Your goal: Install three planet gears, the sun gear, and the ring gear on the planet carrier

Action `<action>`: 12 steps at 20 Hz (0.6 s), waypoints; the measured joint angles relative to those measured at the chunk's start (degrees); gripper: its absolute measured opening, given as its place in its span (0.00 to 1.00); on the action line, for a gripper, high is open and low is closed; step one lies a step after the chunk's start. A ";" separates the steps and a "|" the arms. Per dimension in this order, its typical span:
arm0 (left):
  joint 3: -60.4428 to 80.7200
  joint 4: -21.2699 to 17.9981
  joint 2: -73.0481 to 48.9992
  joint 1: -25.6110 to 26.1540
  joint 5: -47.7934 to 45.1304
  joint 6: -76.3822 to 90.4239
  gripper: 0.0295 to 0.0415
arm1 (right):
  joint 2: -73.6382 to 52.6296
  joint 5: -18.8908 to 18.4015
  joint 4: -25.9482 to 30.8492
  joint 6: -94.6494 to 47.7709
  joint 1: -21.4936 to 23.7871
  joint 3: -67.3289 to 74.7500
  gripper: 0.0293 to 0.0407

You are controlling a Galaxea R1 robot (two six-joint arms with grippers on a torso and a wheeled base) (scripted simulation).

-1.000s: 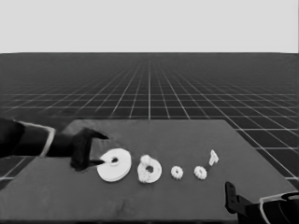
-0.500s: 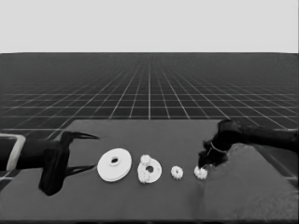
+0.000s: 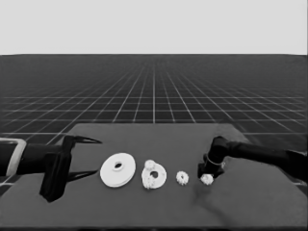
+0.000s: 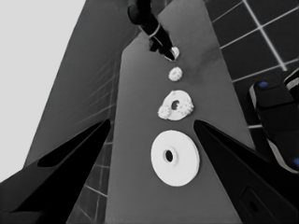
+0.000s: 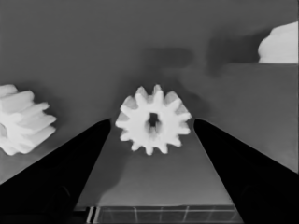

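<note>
The smaller round part [image 3: 160,176] lies mid-table with two small gears [image 3: 150,165] sitting on it. To its left lies the larger round part [image 3: 118,169], seen also in the left wrist view [image 4: 175,157]. Right of the smaller part a loose gear [image 3: 182,177] lies on the table. Farther right, my right gripper [image 3: 208,174] reaches down over the last gear [image 3: 207,180]. In the right wrist view this gear [image 5: 153,120] lies flat between the open fingers [image 5: 65,172], which do not touch it. My left gripper [image 3: 96,157] waits open over the table's left end.
A piece of a white part [image 5: 280,44] shows beyond the gear in the right wrist view, and the neighbouring gear [image 5: 21,119] lies close beside one finger. Dark machinery with blue lights [image 4: 275,121] stands past the table's edge.
The right arm came in from the lower right corner and lowered its gripper over the rightmost gear. The left gripper drew back from the larger round part to the table's left end.
</note>
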 joint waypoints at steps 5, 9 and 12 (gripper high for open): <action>0.00 0.00 0.00 0.00 0.00 0.00 0.75 | 0.61 0.90 -0.89 -0.43 -1.15 -1.36 0.81; 0.00 0.00 0.00 0.00 0.00 0.00 0.75 | 0.64 0.96 -0.95 -0.46 -1.19 -1.45 0.17; 0.00 0.00 0.00 0.00 0.00 0.00 0.75 | 0.64 0.97 -0.96 -0.46 -1.19 -1.45 0.17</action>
